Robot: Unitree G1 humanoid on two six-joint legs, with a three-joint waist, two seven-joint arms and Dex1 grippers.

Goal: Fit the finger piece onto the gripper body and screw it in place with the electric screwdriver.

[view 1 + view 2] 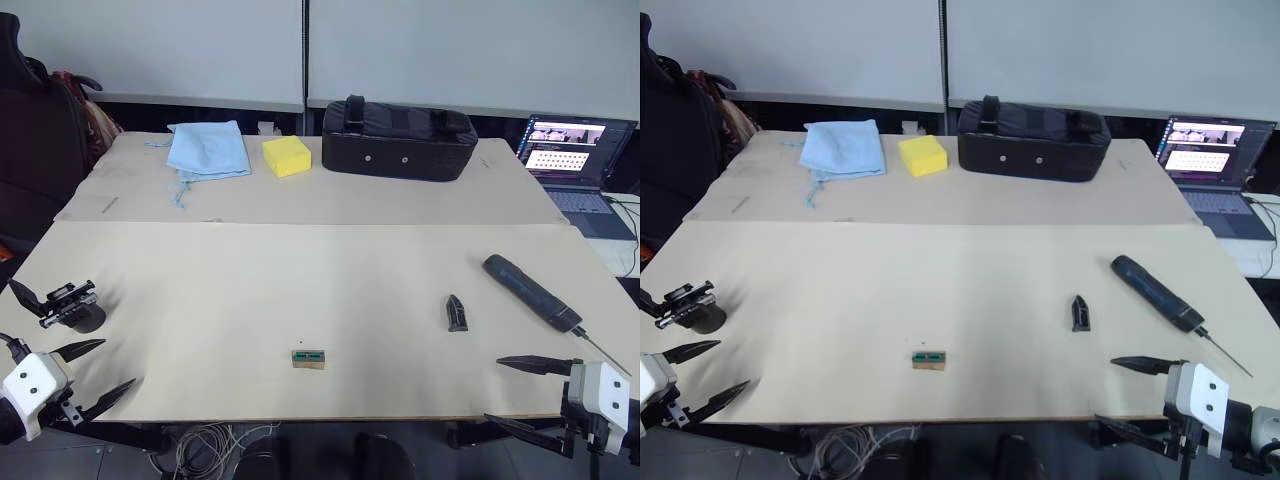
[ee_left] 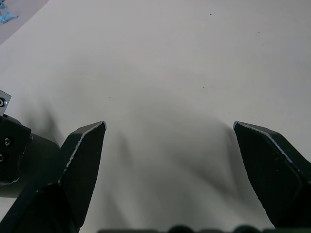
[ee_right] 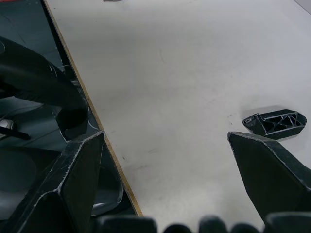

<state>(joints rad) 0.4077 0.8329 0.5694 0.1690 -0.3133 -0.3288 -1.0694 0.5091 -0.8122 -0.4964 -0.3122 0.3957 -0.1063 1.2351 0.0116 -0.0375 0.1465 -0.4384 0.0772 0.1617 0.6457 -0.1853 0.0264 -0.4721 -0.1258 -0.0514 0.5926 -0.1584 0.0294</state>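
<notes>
On the pale counter (image 1: 300, 280) I count one of each working part. One gripper body (image 1: 68, 305) sits near the left edge, just beyond the left end effector (image 1: 100, 373). One finger piece (image 1: 456, 313) lies right of centre, and one electric screwdriver (image 1: 531, 293) lies slantwise just to its right, its thin bit pointing toward the near right corner. One small green-topped block (image 1: 308, 358) rests near the front edge, about midway between the two arms.

Both end effectors hover at the near corners with their fingers spread wide and nothing between them; the right end effector (image 1: 510, 392) hangs over the counter's front edge.

At the back there is one blue cloth (image 1: 208, 150), one yellow sponge (image 1: 286, 155), one black case (image 1: 398, 139) and one open laptop (image 1: 578, 158), its right side just within view. The left wrist camera catches only a corner of the gripper body (image 2: 12, 153), so its shape is hard to read there.
</notes>
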